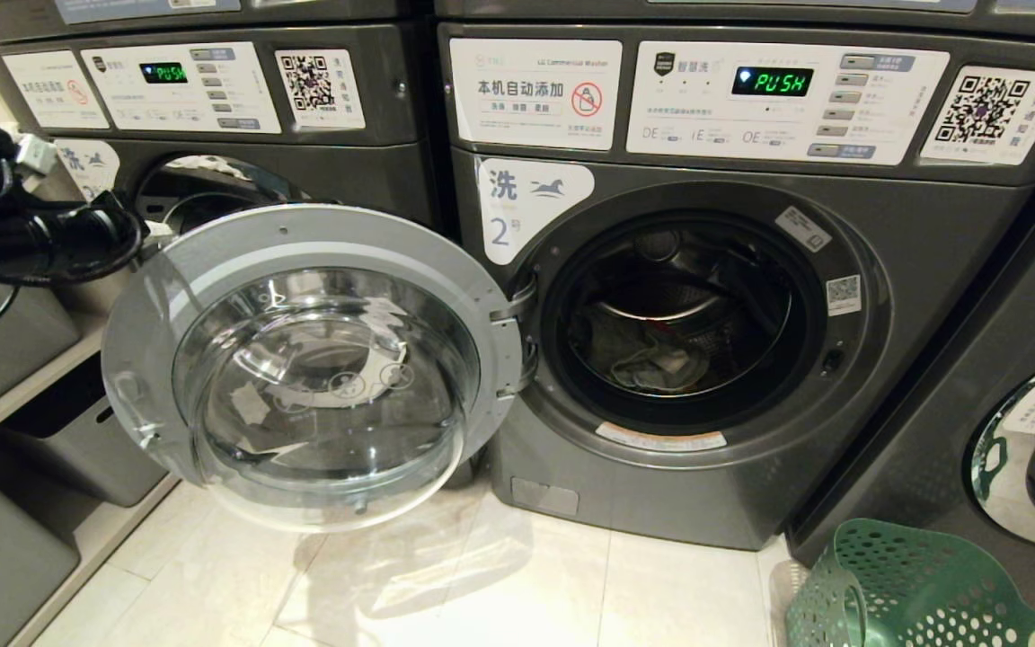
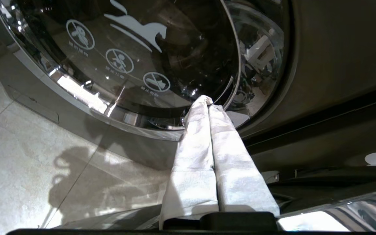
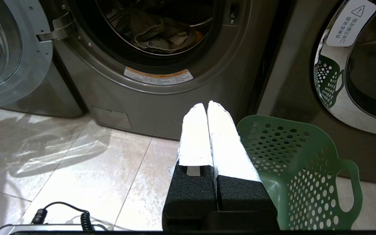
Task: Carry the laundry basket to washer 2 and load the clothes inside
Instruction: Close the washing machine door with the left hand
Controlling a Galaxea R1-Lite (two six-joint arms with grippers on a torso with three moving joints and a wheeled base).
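The laundry basket (image 1: 913,589), green and pierced with round holes, stands on the floor (image 1: 446,584) in front of the neighbouring washer (image 1: 1003,404), to the right of washer 2 (image 1: 706,296). Washer 2's door (image 1: 311,359) hangs wide open to the left; crumpled clothes (image 1: 652,359) lie in the drum. The right gripper (image 3: 207,106), fingers pressed together and empty, is held short of the basket. The left gripper (image 2: 207,99), likewise closed on nothing, points at the chrome rim of the next washer's door (image 2: 135,58), left of washer 2.
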